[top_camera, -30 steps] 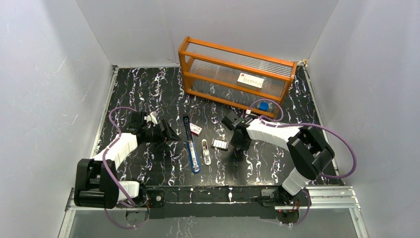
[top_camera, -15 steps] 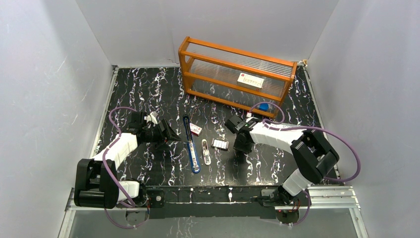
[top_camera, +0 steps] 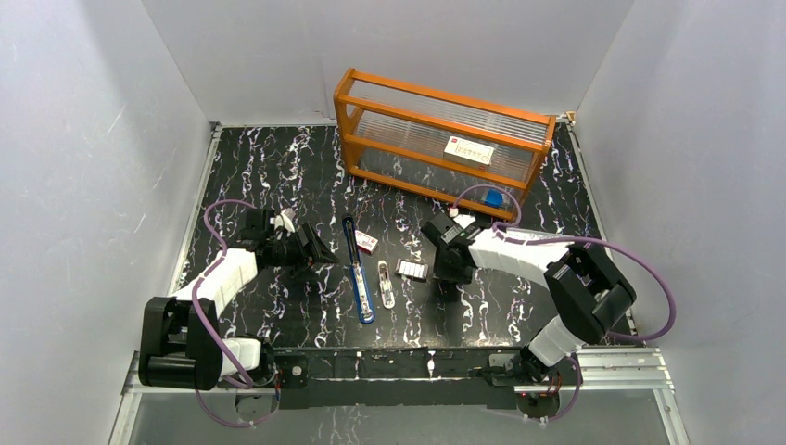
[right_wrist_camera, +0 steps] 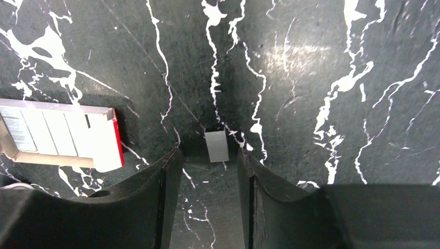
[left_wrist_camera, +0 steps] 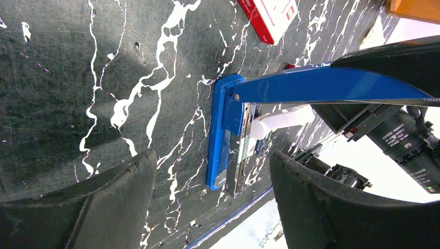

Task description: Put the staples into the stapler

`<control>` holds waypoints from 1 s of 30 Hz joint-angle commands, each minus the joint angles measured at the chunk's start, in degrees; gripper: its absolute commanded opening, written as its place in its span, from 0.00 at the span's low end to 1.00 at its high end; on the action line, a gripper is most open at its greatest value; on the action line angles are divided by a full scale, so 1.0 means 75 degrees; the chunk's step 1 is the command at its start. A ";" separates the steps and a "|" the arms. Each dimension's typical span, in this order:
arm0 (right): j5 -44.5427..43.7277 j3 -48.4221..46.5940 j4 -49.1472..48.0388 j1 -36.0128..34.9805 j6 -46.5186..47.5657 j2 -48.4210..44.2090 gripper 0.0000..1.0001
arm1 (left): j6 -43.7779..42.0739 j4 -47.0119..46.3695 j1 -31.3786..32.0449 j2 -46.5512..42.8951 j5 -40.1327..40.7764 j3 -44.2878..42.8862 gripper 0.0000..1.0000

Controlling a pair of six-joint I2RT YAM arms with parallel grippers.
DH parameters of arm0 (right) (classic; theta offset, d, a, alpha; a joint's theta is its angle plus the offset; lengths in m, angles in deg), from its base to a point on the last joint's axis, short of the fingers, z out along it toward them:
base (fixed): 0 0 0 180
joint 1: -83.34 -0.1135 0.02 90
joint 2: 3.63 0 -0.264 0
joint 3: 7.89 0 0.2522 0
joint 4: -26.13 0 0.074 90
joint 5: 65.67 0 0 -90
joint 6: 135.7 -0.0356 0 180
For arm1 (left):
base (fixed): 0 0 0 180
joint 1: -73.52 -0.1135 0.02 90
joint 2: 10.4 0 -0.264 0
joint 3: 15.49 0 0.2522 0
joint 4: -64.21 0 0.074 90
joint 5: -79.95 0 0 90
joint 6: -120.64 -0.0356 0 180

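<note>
— Grey metal, that little rectangle low in the middle of your right wrist view: are you holding it?

— No. That short staple strip (right_wrist_camera: 217, 146) lies flat on the table (right_wrist_camera: 321, 78) between the fingers of my right pincer (top_camera: 451, 271), with a dark gap on each side. The jaws have just closed in and eased apart again, so they stand part-spread around it, touching nothing that I can see. In the top view my right arm has shifted a little over the last second, its elbow swinging towards the right edge. The strip is on the table all the same. I judge the pick is not made and needs another try.

— And the rest?

— Just left of the strip sits the tray of strips (right_wrist_camera: 57, 136): pale cardboard, a red end, ribbed silvery blocks inside. Further left in the top view lies the stapler (top_camera: 359, 278), hinged open, glossy blue plastic with a bare metal channel. Beside it are a white rounded object (top_camera: 386, 284) and the red-and-white box (top_camera: 366, 242). My left pincer (top_camera: 313, 252) has not moved. Its matte black fingers are spread wide, facing the stapler and holding nothing. The table is black, scuffed and veined white like marble.
</note>
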 commanded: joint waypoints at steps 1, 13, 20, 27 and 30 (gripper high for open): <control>-0.0160 -0.0175 0.0043 0.0287 0.0754 0.0086 0.53 | -0.0056 0.0109 0.0031 -0.0098 -0.0084 -0.0047 0.76; 0.0424 -0.0269 -0.0383 0.0581 0.1790 0.0241 0.48 | -0.0056 0.0106 0.0031 -0.0100 -0.0080 -0.0048 0.76; 0.0557 -0.0251 -0.0329 0.0574 0.1642 0.0395 0.38 | -0.0056 0.0102 0.0031 -0.0083 -0.0085 -0.0049 0.76; 0.0611 -0.0326 -0.0364 0.0590 0.1655 0.0516 0.38 | -0.0062 0.0097 0.0031 -0.0082 -0.0084 -0.0049 0.76; 0.0609 -0.0353 -0.0317 0.0586 0.1517 0.0582 0.37 | -0.0056 0.0108 0.0031 -0.0082 -0.0084 -0.0040 0.76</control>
